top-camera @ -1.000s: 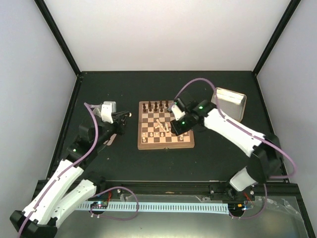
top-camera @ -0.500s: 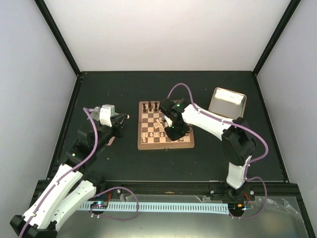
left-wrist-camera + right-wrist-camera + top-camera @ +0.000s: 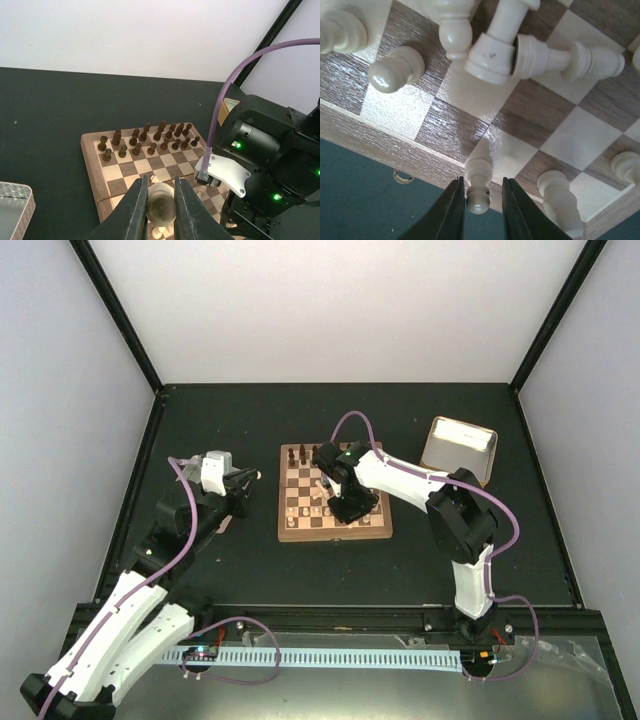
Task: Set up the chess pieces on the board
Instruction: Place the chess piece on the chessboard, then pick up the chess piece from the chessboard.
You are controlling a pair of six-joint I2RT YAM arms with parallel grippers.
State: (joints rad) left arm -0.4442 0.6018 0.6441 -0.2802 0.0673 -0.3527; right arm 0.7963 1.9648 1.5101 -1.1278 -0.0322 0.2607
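Note:
The board lies mid-table, with dark pieces in its two far rows. Pale chess pieces stand and lie on its near half. My right gripper is low over the board's near edge. In the right wrist view it is open, and a pale pawn stands upright between its fingers on a light edge square, with a gap on each side. My left gripper hovers left of the board, where it is shut on a round pale piece.
Two pale pieces lie toppled together near the right gripper, and others stand close beside it. A metal tray sits at the back right. Another tray edge shows at the lower left of the left wrist view. Pale walls frame the table.
The right arm has folded in over the board, bringing its gripper to the near edge, and its jaws have parted from the pawn. The left arm has barely moved and still holds its piece.

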